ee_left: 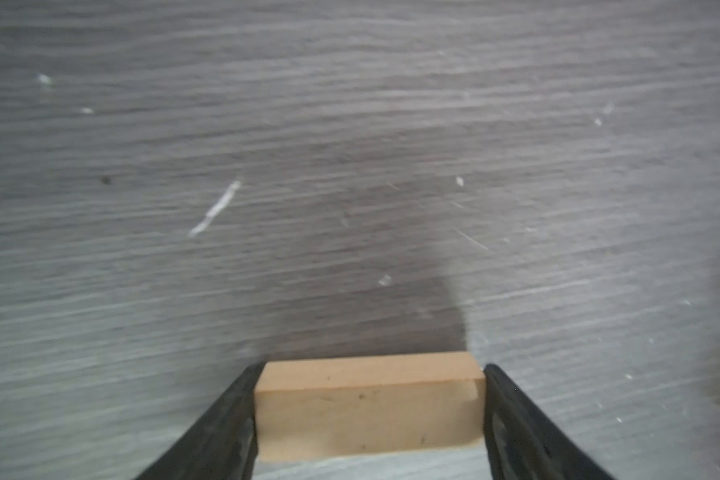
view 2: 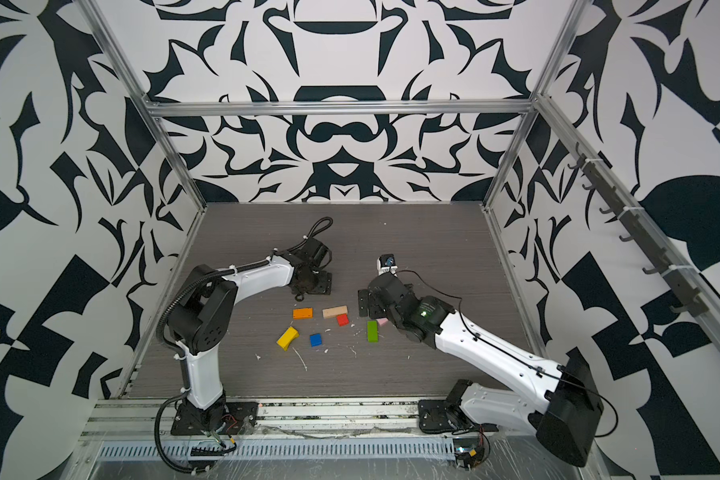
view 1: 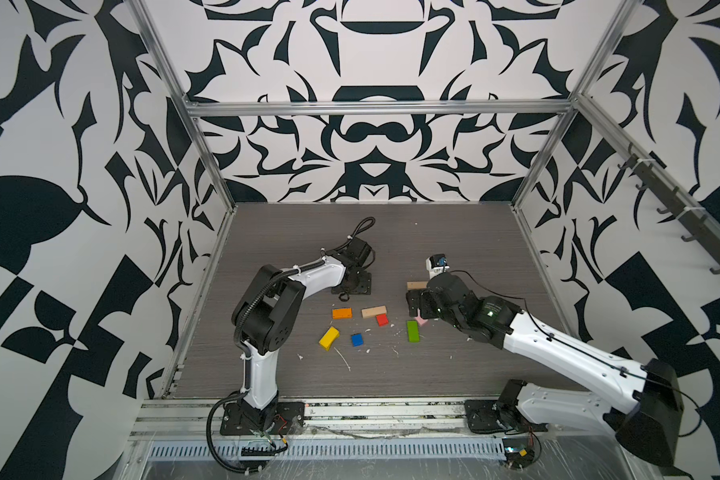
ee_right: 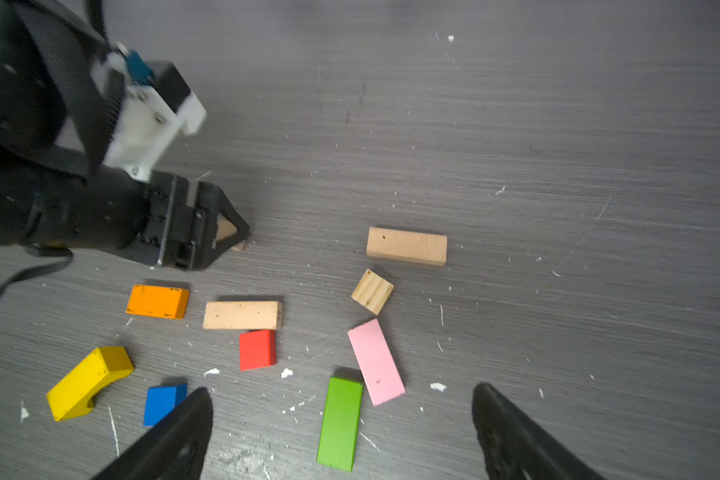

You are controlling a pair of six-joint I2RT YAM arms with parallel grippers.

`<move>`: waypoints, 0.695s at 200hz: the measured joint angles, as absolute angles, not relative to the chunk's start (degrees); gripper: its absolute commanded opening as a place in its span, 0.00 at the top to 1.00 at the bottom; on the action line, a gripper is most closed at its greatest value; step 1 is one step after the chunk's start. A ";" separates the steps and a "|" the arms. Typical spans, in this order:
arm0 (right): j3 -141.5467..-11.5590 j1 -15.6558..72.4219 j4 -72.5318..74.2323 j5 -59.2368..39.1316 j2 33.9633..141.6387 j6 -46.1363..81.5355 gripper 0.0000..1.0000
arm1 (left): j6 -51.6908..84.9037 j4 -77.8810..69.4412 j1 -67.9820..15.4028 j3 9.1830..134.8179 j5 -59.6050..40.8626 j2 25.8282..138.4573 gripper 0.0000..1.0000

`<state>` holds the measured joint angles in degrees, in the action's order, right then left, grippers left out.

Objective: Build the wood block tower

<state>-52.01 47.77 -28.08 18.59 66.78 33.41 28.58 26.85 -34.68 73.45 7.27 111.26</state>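
Wood blocks (ee_right: 242,315): scattered on the worktop (ee_right: 558,124), beneath and ahead of your right pincer (ee_right: 341,390), jaws wide apart. Left pincer (ee_left: 371,374): clamped on one tan plank (ee_left: 368,415). Tower: none standing. Step, likely: laying the base. Next: set your plank down flat on bare worktop.

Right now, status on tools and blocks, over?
Left tool shut on tan plank. Right tool open, empty, above the loose blocks. No tower yet; nothing stacked.

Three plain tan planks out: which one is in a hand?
The tan wooden plank gripped by the left hand; the other two tan planks lie free on the table.
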 measured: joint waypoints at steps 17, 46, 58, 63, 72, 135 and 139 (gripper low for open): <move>-54.63 47.77 -29.78 18.06 69.49 33.71 0.01 | 28.01 27.00 -33.56 74.00 7.07 111.68 0.27; -55.05 47.77 -30.24 17.43 69.36 33.69 0.00 | 26.61 27.20 -31.53 74.94 6.66 112.40 0.27; -55.05 47.77 -30.24 17.21 68.64 33.28 0.01 | 26.28 27.66 -30.87 75.92 6.87 113.06 0.26; -55.07 47.77 -30.22 17.15 68.34 33.01 0.01 | 26.20 27.75 -30.70 76.38 7.14 113.43 0.26; -55.18 47.77 -30.22 17.10 67.81 32.45 0.00 | 26.09 28.12 -30.50 77.43 7.75 114.17 0.26; -57.78 47.77 -30.33 16.51 68.64 27.97 0.00 | 27.05 31.83 -30.37 86.35 9.89 119.85 0.26; -57.76 47.77 -30.30 16.47 68.73 27.88 0.00 | 27.16 31.99 -30.37 86.56 9.89 120.01 0.25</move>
